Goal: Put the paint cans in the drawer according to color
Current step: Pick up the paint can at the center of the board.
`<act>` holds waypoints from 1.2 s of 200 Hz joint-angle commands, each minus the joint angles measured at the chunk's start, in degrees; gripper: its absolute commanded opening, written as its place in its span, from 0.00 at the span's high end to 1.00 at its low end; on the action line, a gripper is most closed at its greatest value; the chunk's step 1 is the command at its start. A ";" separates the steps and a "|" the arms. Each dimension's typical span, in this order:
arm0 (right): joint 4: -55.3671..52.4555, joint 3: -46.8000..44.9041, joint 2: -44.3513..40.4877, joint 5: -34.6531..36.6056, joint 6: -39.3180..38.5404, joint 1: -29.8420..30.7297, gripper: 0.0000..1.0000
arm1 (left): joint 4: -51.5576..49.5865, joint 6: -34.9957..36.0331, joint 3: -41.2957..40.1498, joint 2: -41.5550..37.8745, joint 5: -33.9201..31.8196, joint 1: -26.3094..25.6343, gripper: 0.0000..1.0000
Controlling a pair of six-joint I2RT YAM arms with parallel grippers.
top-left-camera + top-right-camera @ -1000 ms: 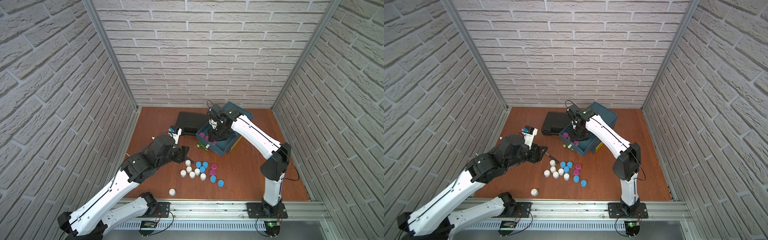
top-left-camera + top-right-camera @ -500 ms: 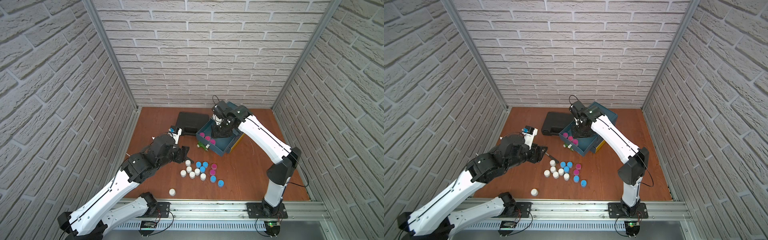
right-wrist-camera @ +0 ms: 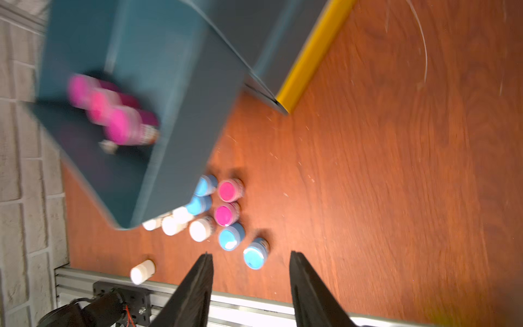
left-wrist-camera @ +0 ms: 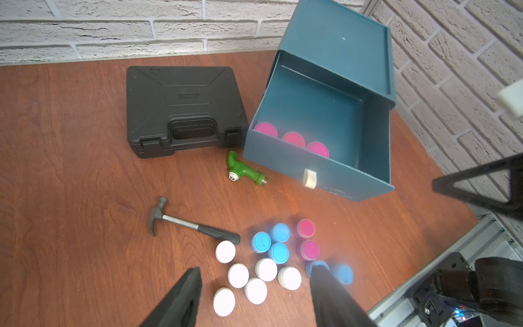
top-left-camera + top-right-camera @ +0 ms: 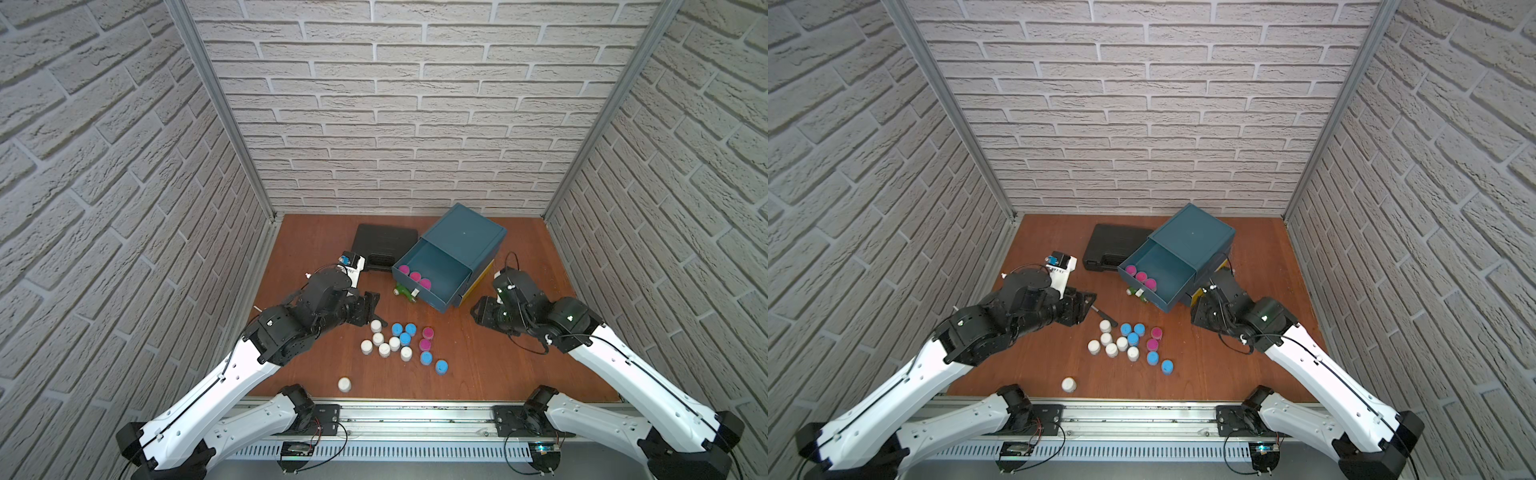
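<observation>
The teal drawer stands pulled open with three magenta paint cans in a row behind its front wall. On the table in front is a cluster of paint cans: white, light blue and magenta. One white can stands alone near the front edge. My left gripper hovers open and empty just left of the cluster. My right gripper hangs open and empty to the right of the drawer, above the table.
A black case lies left of the drawer unit. A green water tap lies by the drawer's front wall and a hammer rests beside the white cans. A yellow edge shows under the open drawer. Brick walls enclose three sides.
My right arm has pulled back from above the drawer to the table at its right. The left arm and the cans on the table have not moved.
</observation>
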 commanded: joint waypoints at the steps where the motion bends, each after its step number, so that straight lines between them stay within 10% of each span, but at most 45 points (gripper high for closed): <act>1: 9.23 -10.03 -2.68 -2.20 8.98 0.72 0.48 | 2.44 -0.03 -0.42 0.19 0.87 -0.25 0.34; 111: 49.53 -29.21 10.49 -3.60 21.96 6.03 0.22 | 2.14 -0.04 -0.66 -0.16 1.46 -0.22 0.34; 240: 60.82 -27.49 23.86 -1.19 24.25 10.39 0.17 | 1.73 -1.06 -0.97 -1.56 1.07 -0.20 0.34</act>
